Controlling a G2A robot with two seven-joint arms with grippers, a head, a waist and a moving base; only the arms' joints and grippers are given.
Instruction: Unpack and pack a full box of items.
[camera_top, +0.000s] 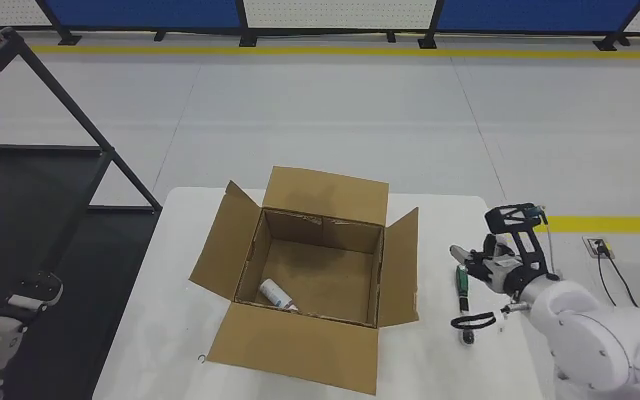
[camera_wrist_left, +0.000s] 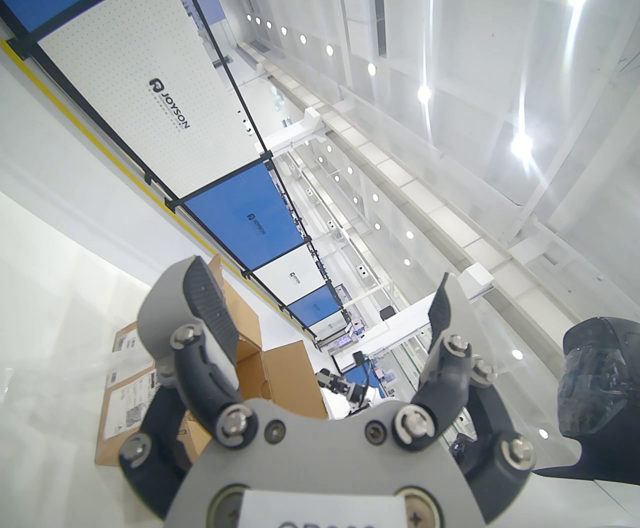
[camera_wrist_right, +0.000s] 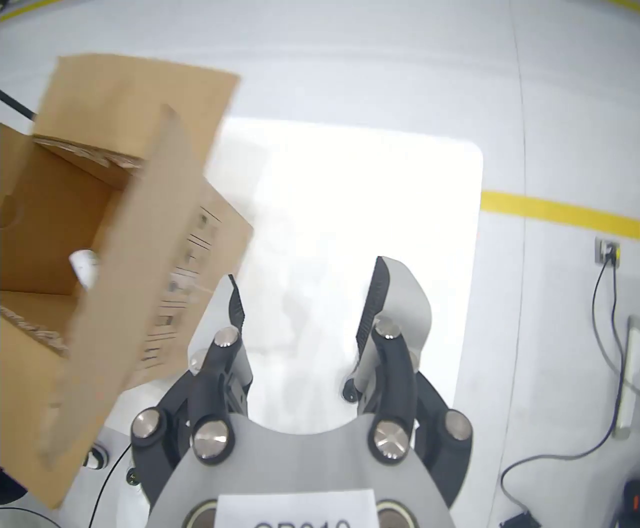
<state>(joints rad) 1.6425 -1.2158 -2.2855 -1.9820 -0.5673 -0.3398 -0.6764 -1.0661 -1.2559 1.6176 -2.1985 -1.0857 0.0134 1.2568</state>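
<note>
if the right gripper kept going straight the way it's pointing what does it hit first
Probably the bare table top: the right gripper, open, aims at it beside the cardboard box, whose flap looks off that line, though depth is unclear.

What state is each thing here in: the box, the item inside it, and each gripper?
cardboard box: open, all four flaps folded outward.
white bottle: lying on its side on the box floor.
left gripper: open, holding nothing.
right gripper: open, holding nothing.

Grey floor (camera_top: 320, 110), yellow line (camera_top: 300, 50), blue partition panels (camera_top: 140, 12)
</note>
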